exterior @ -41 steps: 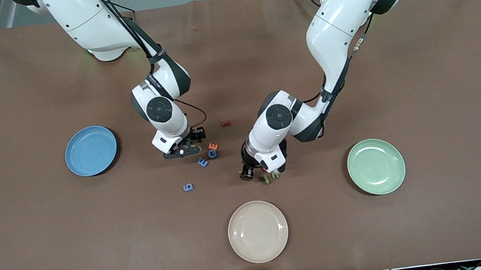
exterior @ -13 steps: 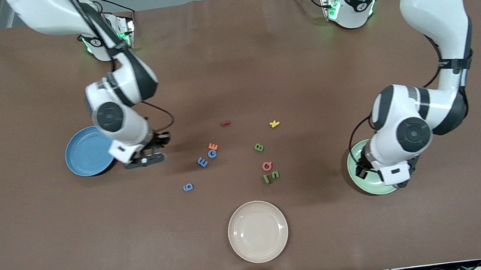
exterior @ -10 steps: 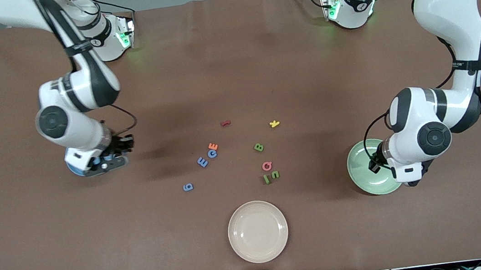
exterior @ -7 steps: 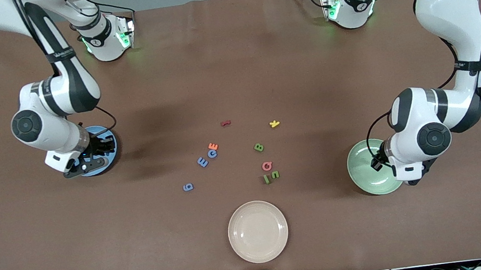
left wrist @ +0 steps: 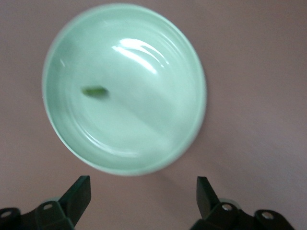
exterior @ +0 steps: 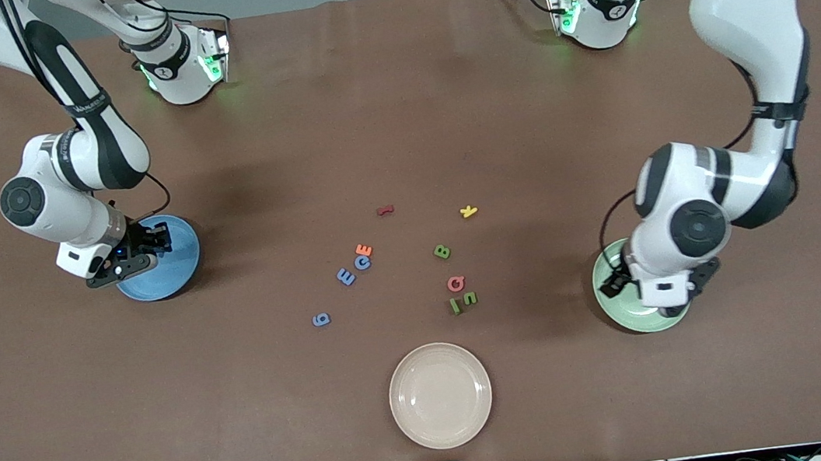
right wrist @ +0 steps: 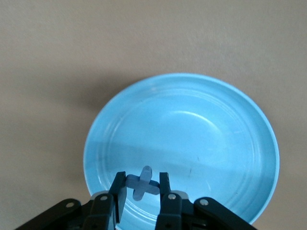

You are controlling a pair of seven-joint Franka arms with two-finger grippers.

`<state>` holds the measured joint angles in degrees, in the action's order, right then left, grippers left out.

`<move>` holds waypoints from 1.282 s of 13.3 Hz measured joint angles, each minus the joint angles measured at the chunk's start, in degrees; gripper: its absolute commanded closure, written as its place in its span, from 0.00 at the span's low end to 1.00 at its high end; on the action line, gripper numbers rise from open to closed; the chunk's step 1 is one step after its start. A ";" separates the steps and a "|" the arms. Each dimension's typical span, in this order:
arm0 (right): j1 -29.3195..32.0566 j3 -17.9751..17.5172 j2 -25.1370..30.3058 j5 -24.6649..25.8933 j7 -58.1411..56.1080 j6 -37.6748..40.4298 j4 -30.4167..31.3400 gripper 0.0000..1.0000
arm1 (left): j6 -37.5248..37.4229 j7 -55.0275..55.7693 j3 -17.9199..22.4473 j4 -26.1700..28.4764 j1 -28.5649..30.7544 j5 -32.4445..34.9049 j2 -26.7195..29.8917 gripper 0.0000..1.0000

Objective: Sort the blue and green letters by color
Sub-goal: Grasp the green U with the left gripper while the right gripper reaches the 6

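Right end effector (right wrist: 140, 196) pinching blue X (right wrist: 142, 183) directly over blue plate (right wrist: 201, 139) — release drops straight in. Left end effector (left wrist: 144, 196) wide, empty, over green plate (left wrist: 158, 143).

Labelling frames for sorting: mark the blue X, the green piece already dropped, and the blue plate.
blue X (right wrist: 142, 184): right wrist view, its centre crossing.
green piece (left wrist: 95, 91): left wrist view, its middle.
blue plate (right wrist: 192, 129): right wrist view, bare inner floor.

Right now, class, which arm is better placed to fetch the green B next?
The left arm. Its end effector is open over the green plate, with a green piece already in it. The right end effector holds the blue X over the blue plate. The green B lies toward the left arm's end.
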<state>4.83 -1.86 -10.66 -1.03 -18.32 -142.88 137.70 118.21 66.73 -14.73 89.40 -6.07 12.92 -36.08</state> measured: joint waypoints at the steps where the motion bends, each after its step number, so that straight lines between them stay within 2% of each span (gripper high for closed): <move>1: 0.22 0.00 0.00 0.00 -0.08 -0.99 0.61 0.83 | 0.25 4.02 -0.13 -0.68 -3.01 0.00 -0.30 0.16; 4: 0.51 -0.01 0.01 0.01 -0.11 -2.82 2.49 0.82 | 5.68 10.57 0.00 -4.31 -11.56 0.01 -3.91 0.34; 6: 0.66 -0.01 0.00 0.01 -0.11 -3.29 3.33 0.74 | 13.82 10.65 0.33 -5.46 -14.43 0.03 -7.21 0.36; 7: 0.71 0.00 0.01 0.01 -0.11 -3.47 3.48 0.50 | 18.14 10.51 0.54 -5.77 -15.31 0.04 -8.85 0.36; 8: 0.73 -0.01 0.01 0.01 -0.11 -3.54 3.56 0.33 | 21.27 10.45 0.66 -6.12 -15.78 0.04 -10.15 0.36; 10: 0.75 -0.01 0.02 0.01 -0.11 -3.58 3.63 0.18 | 24.02 9.49 0.70 -6.97 -15.87 0.04 -11.44 0.37; 15: 0.67 -0.80 0.61 0.00 -0.01 -3.61 3.55 0.15 | 25.60 8.56 0.75 -10.67 -18.44 0.04 -14.28 0.41; 17: -1.11 -1.39 1.22 -0.06 3.19 -3.84 2.64 0.15 | 27.22 8.56 0.91 -11.14 -19.23 0.04 -16.08 0.43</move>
<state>3.73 -3.26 -9.44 -1.09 -15.13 -146.72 140.34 145.43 75.30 -13.82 78.27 -25.30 12.97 -52.17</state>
